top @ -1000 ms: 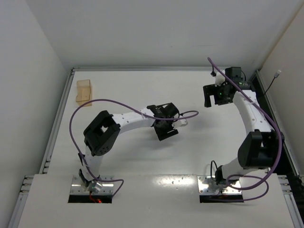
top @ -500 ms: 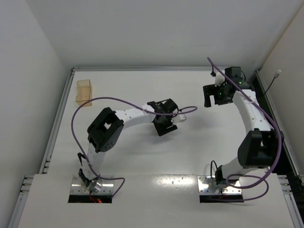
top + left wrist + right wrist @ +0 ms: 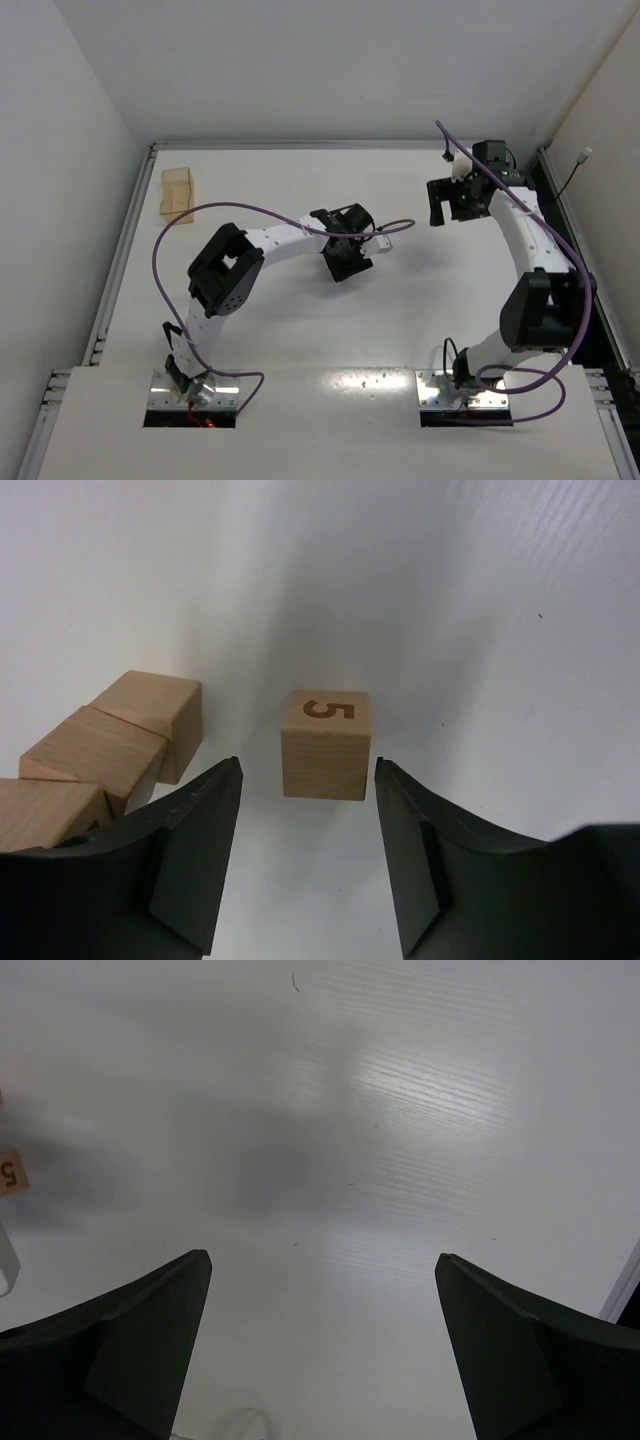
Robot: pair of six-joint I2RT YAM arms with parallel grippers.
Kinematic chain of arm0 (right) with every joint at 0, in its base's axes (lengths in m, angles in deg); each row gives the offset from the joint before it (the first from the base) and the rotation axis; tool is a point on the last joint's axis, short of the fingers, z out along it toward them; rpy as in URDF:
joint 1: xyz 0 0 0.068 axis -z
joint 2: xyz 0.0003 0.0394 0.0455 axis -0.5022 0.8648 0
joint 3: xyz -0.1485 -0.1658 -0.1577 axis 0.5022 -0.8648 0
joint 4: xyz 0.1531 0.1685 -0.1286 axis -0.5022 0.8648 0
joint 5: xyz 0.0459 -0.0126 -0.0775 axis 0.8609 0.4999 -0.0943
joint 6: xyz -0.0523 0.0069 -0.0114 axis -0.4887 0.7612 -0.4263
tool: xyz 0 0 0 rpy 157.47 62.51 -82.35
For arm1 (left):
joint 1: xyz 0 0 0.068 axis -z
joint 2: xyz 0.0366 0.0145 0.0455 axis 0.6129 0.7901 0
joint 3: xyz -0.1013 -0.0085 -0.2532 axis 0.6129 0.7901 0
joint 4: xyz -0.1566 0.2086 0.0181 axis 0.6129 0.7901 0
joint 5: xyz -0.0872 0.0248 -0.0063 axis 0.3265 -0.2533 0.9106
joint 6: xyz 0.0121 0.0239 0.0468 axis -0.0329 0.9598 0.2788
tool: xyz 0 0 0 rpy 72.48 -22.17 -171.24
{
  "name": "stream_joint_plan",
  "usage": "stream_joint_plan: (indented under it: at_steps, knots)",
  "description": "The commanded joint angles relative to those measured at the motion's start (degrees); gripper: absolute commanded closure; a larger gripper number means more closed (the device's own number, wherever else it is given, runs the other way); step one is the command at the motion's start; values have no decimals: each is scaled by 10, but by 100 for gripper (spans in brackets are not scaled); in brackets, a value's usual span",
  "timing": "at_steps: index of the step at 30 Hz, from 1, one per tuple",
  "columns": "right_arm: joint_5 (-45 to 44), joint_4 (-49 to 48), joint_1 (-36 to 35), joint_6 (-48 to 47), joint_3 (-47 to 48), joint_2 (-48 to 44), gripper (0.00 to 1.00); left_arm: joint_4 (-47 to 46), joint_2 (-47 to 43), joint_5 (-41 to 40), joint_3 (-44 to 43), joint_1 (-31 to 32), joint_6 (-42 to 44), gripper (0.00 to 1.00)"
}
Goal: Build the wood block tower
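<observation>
Left tool closing: its dark fingers straddle the small light-tan wooden cube engraved with a 5, with a gap on each side and nothing gripped. The cube sits flat on the white surface, numeral up, somewhat nearer the finger at the right of the wrist view. Just beside the other finger lies a row of three plain light-tan wooden cubes, touching one another, the nearest partly hidden by that finger. No upright column shows in any view, so the tower looks unbuilt. Right tool spread wide and empty over bare surface, well apart from the work. Step in hand, as judged: grasping the numbered cube. To do it well, shift slightly toward the closer side or close slowly, since that finger would likely touch first and push the cube sideways. Bear on two opposite side faces, squarely and about mid-height. Keep the finger by the row off its end cube. Lift straight up before travelling, because any twist in the grip would probably carry into the stacking.
</observation>
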Motion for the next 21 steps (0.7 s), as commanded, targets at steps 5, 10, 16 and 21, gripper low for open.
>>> stream_joint_plan:
  at_steps: [5,10,16,21]
  knots:
    - [0,-8,-1,0,24,1,8,1,5,41,-23,-5,9,56]
    - [0,-8,-1,0,24,1,8,7,17,52,-35,-5,4,63]
    - [0,-8,-1,0,24,6,8,19,30,65,-49,-5,4,73]
    - [0,-8,-1,0,24,6,8,24,30,70,-49,-5,-8,87]
